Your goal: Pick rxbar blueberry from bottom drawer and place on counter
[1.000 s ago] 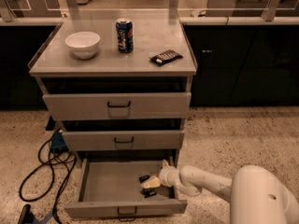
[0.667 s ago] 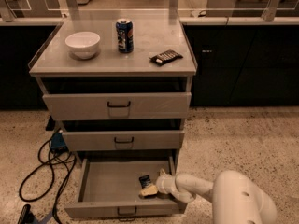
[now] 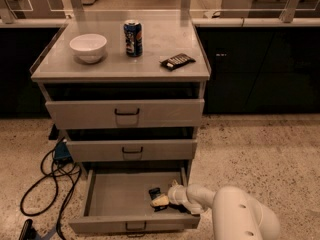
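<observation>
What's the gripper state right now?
Gripper: down inside the open bottom drawer, right by the snack bar; fully open, holding nothing.

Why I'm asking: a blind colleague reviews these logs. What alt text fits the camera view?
The robot's pale gripper reaches into the pulled-out wide grey bottom drawer of a three-drawer cabinet, right at a small dark-wrapped snack bar lying there. On the pale grey counter above sit a white bowl, a blue drinks can and a black white-striped bar.
</observation>
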Controlling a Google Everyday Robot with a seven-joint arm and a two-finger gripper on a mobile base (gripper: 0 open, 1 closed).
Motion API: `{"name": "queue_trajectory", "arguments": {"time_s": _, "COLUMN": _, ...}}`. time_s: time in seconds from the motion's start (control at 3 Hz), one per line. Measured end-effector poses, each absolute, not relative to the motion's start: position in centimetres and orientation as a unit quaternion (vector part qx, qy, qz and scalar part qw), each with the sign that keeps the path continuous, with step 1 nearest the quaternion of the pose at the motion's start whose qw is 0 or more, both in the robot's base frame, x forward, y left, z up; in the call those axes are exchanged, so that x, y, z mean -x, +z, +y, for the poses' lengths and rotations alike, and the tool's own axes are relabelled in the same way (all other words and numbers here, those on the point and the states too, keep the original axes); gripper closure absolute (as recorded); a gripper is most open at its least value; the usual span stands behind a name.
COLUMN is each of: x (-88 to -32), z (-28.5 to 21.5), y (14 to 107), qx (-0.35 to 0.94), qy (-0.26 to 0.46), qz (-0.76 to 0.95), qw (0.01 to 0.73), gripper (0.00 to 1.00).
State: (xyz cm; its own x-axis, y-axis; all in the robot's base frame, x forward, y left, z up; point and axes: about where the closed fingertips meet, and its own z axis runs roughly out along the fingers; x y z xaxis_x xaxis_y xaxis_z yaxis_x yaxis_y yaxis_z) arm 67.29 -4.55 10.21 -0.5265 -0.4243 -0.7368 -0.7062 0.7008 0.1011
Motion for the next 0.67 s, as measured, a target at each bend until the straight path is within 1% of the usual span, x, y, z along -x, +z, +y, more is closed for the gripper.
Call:
{"name": "queue_trajectory", "arguments": {"time_s": 0.33, "x": -66.9, "z": -3.7, "y": 10.3, "qx": 0.354, "qy": 0.178, "qz": 0.853, "qw": 0.338, "gripper": 0.00}}
{"name": "queue_trajectory", "arguments": {"time_s": 0.67, "x": -66.1, "z": -1.8, "y": 10.1, "qx": 0.399, "qy": 0.135, "qz": 0.856, "qw": 0.300, "gripper": 0.00}}
